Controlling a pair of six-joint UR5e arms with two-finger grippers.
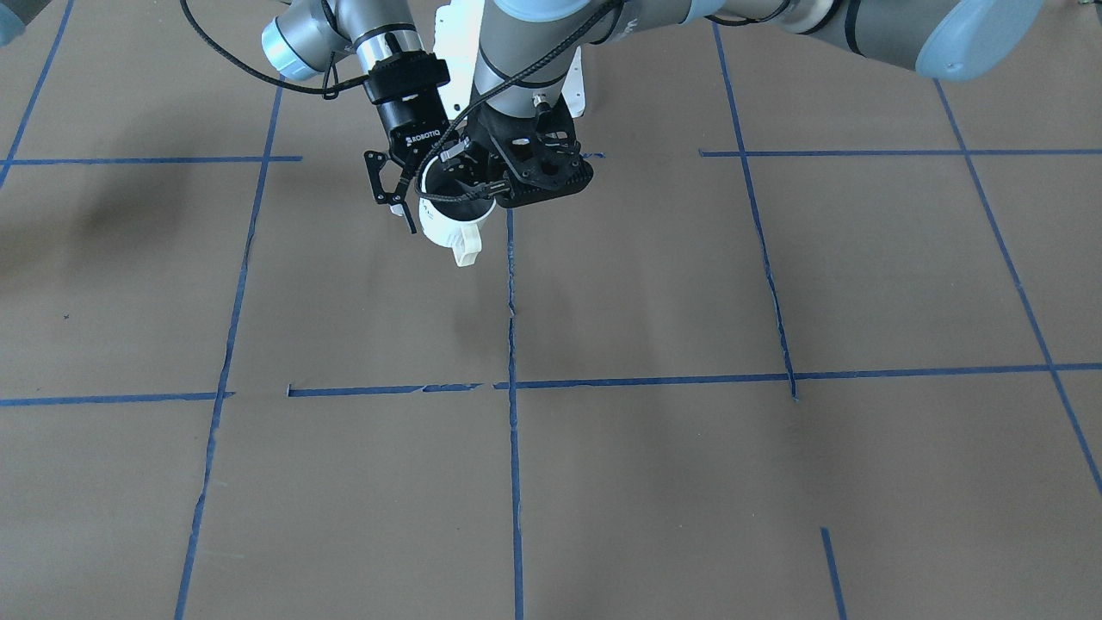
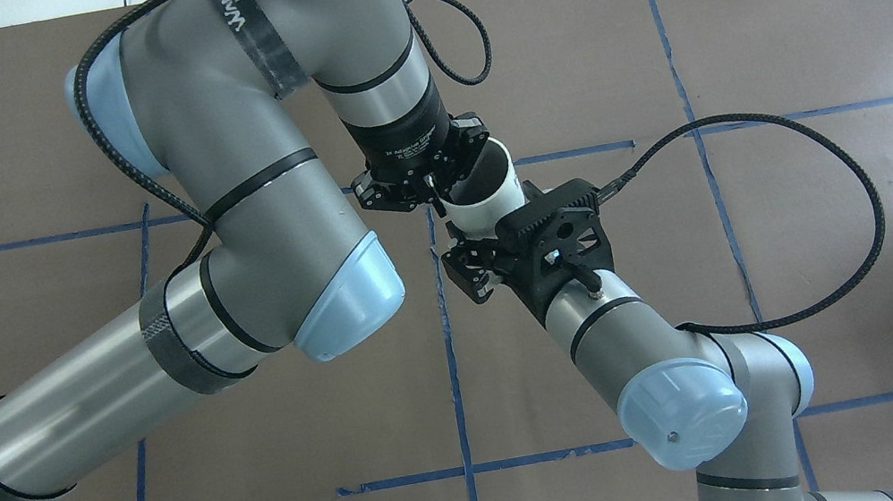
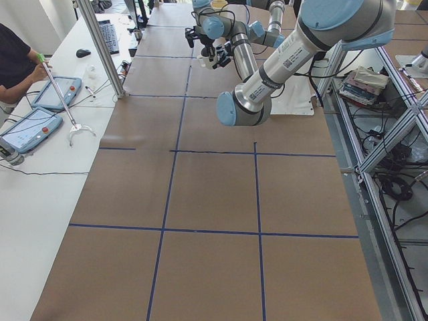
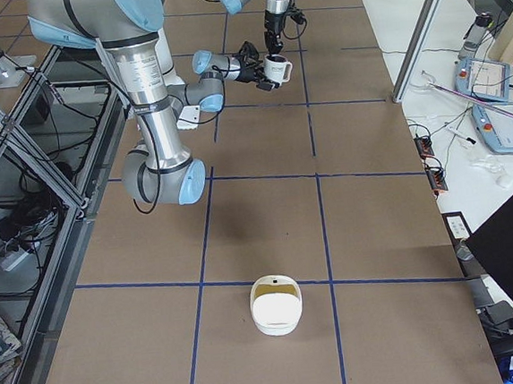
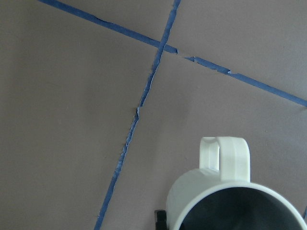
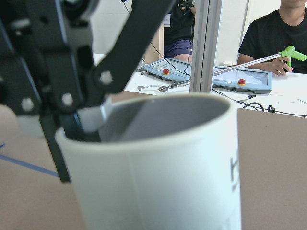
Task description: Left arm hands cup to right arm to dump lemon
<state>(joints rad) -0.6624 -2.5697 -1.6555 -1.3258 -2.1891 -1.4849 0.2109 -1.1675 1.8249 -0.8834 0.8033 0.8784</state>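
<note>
Handover step: left gripper [image 2: 436,186] is pinching the cup [image 2: 485,200] by its rim, holding it above the table. Right gripper [image 2: 472,264] is spread beside the cup's wall. It likely just let go, leaving the cup to left. Lemon isn't showing.

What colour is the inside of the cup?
Grey inside the cup; the right wrist view shows it best.

Counted two robot arms: left arm [image 2: 248,256], right arm [image 2: 670,394]. Two grippers: left gripper [image 2: 441,188], right gripper [image 1: 422,185]. One cup [image 1: 448,226]. One white container [image 4: 276,307] lay on table. Two operators showed: black-shirted operator [image 6: 276,33], second operator [image 6: 180,28]. Two tablets: nearer tablet [image 3: 30,130], farther tablet [image 3: 57,92]. One green-handled grabber [image 6: 292,51]. One keyboard [image 3: 109,37], one mouse [image 3: 83,52].
</note>
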